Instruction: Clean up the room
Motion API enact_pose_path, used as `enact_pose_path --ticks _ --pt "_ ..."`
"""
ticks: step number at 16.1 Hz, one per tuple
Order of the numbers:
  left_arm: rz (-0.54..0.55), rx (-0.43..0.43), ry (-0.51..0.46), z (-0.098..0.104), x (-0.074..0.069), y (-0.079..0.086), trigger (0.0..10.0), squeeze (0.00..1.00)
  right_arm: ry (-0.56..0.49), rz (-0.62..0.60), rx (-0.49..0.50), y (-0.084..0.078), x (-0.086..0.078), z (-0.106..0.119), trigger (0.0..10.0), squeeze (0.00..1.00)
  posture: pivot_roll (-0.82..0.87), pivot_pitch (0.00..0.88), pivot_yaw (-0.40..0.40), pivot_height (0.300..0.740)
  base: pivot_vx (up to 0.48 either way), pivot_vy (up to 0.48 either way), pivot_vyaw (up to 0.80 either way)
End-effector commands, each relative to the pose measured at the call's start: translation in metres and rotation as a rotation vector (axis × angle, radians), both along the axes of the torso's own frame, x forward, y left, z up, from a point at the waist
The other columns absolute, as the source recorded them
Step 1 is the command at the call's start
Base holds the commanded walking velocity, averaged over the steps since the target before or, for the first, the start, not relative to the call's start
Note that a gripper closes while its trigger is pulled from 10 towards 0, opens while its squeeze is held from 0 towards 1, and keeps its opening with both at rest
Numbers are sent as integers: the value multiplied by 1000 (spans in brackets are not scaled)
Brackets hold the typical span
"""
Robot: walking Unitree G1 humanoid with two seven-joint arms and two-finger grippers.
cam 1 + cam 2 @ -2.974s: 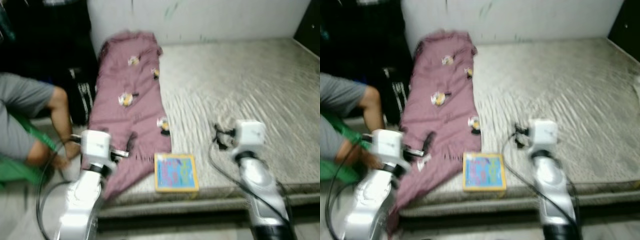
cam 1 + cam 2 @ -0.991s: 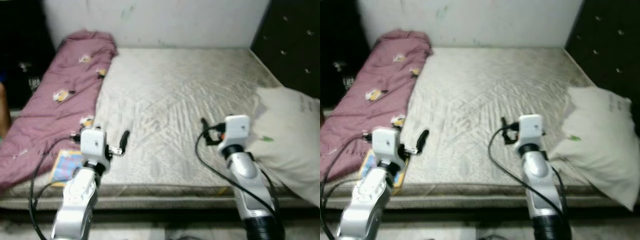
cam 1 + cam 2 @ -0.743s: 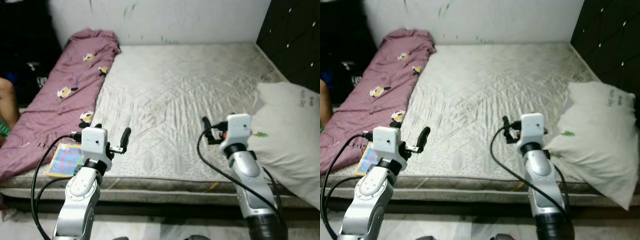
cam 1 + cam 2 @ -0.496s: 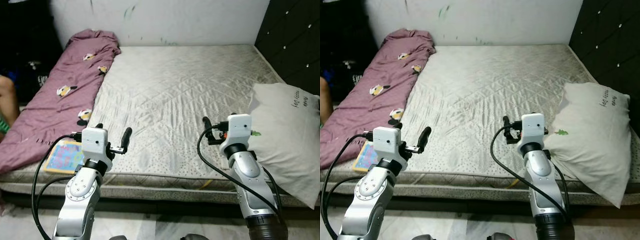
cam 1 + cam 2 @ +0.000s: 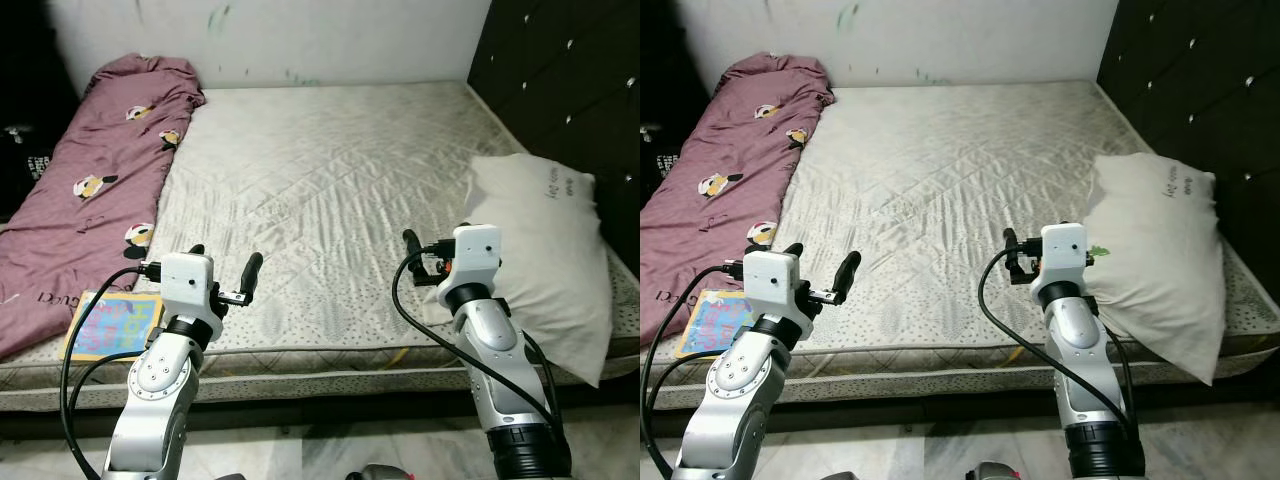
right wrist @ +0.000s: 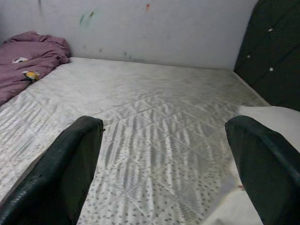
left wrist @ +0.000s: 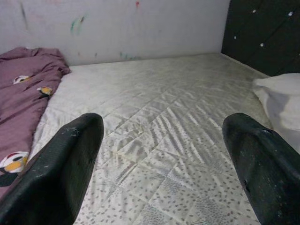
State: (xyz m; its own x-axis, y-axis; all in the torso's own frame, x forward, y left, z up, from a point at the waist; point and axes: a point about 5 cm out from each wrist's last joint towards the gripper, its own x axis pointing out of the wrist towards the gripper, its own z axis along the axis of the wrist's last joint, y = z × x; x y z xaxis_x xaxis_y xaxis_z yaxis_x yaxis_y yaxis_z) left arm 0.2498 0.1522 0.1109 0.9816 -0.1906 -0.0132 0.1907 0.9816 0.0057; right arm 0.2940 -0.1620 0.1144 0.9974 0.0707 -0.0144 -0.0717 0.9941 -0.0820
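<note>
The mattress (image 5: pixel 330 190) takes up most of the room ahead, bare of sheet, its quilted top wrinkled but otherwise free of small clutter. Along its left side lies a long purple blanket (image 5: pixel 95 170) with cartoon prints, rumpled and bunched toward the wall rather than folded. At the right edge, against the dark padded headboard (image 5: pixel 560 90), a white pillow (image 5: pixel 545 245) lies askew, one corner hanging past the front edge of the mattress. A colourful book (image 5: pixel 112 325) sits at the front left corner, touching the blanket's hem. Both grippers hover above the front edge and carry nothing: the left gripper (image 7: pixel 161 154) has its fingers spread wide, and so does the right gripper (image 6: pixel 164 159), each aimed across the mattress toward the back wall. By my reading the tidying has barely begun, or at least nothing here looks finished: blanket, pillow and book each seem to need sorting, and the right gripper is close to one of them, as the pillow is just beside the right arm.
</note>
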Motion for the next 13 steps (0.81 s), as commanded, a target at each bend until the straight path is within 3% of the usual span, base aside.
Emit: enact_pose_path --ticks 1,4,13 --pt "6 11 0 1 0 3 10000 0 -4 1 4 1 0 1 10000 0 -30 0 22 740 0 0 0" --pt "7 11 -1 1 0 3 10000 0 -4 0 1 0 0 1 10000 0 -30 0 21 740 0 0 0" --pt "5 13 -5 1 1 1 10000 0 6 1 -13 0 -1 -2 10000 0 -31 0 19 740 0 -344 0"
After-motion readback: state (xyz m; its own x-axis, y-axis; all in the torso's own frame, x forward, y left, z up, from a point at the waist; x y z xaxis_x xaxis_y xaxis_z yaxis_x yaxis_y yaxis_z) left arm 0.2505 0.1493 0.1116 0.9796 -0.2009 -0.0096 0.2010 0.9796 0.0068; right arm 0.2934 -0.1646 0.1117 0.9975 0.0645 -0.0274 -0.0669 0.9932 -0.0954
